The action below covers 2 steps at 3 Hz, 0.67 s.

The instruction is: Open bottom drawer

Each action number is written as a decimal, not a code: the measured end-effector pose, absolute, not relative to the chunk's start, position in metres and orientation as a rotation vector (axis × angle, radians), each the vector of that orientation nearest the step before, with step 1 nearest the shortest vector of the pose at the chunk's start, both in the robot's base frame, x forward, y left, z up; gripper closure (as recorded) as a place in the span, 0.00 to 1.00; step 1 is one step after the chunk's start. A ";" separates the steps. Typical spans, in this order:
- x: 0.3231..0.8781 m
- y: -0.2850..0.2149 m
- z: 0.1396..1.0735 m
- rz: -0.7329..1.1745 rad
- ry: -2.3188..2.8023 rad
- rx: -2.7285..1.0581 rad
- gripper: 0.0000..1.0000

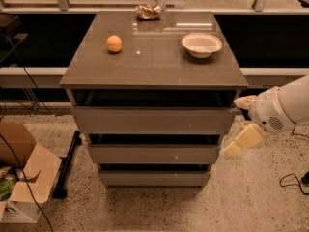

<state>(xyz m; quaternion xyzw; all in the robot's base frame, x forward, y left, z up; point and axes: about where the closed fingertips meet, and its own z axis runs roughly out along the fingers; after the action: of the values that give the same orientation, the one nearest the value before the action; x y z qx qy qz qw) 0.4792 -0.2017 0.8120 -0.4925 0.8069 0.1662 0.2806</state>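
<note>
A grey three-drawer cabinet stands in the middle of the camera view. Its bottom drawer (154, 178) is the lowest front panel, just above the floor, and sits flush with no visible gap beyond the shadow line above it. My gripper (237, 124) comes in from the right on a white arm. It hangs beside the cabinet's right edge, level with the top and middle drawers and well above the bottom drawer. One cream finger (245, 140) points down-left toward the middle drawer's right end; the other (244, 102) sits by the top drawer's right corner.
On the cabinet top are an orange (114, 43), a white bowl (202, 44) and a crumpled bag (148, 11) at the back. An open cardboard box (21, 175) stands on the floor at left. A dark bar (67, 166) lies by the cabinet's left foot. Cables lie at right.
</note>
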 end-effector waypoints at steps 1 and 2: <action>0.482 -0.201 0.807 0.403 2.199 -1.267 0.00; 0.479 -0.195 0.780 0.400 2.196 -1.169 0.00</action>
<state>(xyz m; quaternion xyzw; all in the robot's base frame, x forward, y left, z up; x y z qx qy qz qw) 0.4788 -0.1951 0.7801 -0.4419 0.8296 0.1513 0.3059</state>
